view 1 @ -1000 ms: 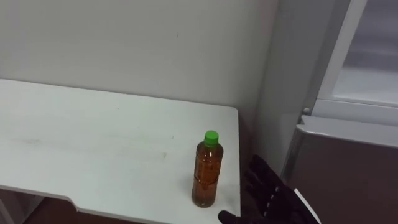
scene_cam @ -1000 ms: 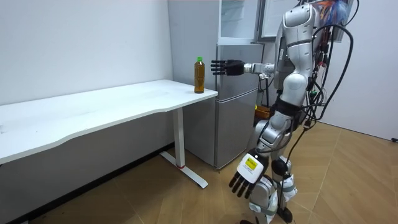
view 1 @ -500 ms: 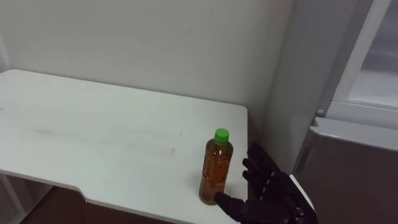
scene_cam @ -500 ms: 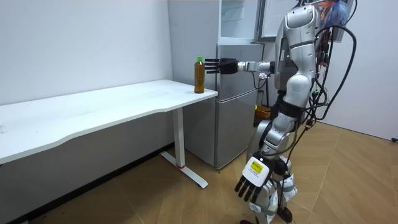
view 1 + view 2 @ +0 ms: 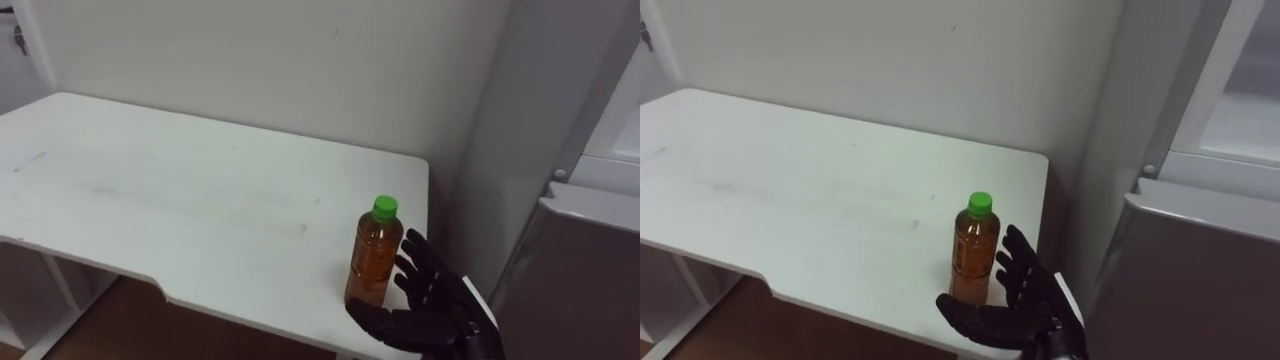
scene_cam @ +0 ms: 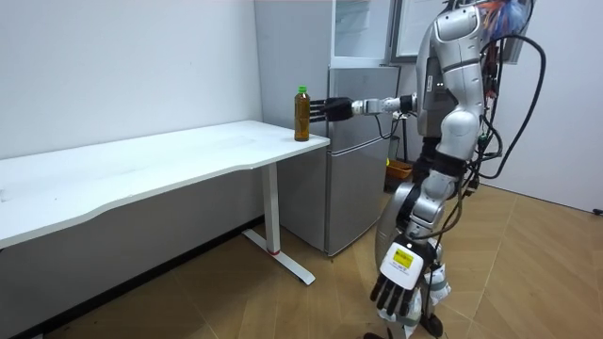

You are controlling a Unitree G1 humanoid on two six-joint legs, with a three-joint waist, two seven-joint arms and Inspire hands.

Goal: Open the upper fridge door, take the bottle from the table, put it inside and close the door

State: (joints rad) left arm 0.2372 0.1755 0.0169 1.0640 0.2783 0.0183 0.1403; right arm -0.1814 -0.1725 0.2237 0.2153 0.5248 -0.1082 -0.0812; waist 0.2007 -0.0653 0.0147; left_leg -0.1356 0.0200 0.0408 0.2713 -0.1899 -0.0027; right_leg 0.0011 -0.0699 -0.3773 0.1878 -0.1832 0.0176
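Note:
A clear bottle [image 5: 376,262] of amber drink with a green cap stands upright near the right end of the white table [image 5: 180,210]. My right hand [image 5: 430,310] is open right beside it, with the thumb low in front of the bottle's base and the fingers spread just to its right. Whether they touch it I cannot tell. In the room view the right hand [image 6: 334,108] is stretched out level to the bottle [image 6: 301,113], and my left hand [image 6: 400,282] hangs open low at my side.
The grey fridge [image 5: 590,270] stands just right of the table end, its upper compartment [image 5: 1240,100] showing white inside. The bare table top and the white wall lie behind the bottle. I stand on the wooden floor in front of the fridge.
My right hand has reached forward from beside the table end until it is up against the bottle. The head camera has shifted, and the left hand has swung a little.

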